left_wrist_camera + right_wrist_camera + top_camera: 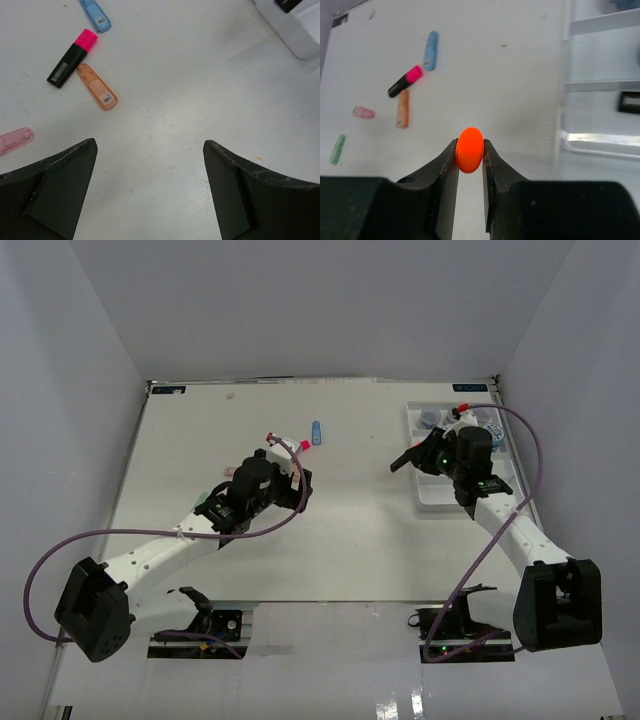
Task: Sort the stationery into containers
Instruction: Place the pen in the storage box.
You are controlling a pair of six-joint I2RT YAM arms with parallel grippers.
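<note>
So, R hand (470,146) is squeezed tight on the orange-cap highlighter (470,151). Only its round orange end shows, poking up btw the two black fingers (445,175). In the top view R hand sits over the left side of the white tray (440,496), its fingertips reaching past the edge. R wrist view has the tray's ridges on the right. A black thing (630,102) lies in one section there, cut off by the pic edge, can't tell what it is. At the tray's far end sit several small round jars, grey & blue ones (491,428), partly hidden by the arm.

L hand (150,165) is open very wide & has nothing in it, just bare table btw its fingers (65,190). It hangs nr the middle of the table, well apart from the tray. Ahead of it lie loose ones: the pink-cap highlighter (72,57), w/ the orange highlighter (97,87) just beside it, nearly touching at one end. The blue highlighter (95,15) is a bit farther on & the pink highlighter (15,140) is off to the left side. R wrist view also shows the green highlighter (337,149) lying alone, apart from the rest. All five lie flat on the table, none in the tray
</note>
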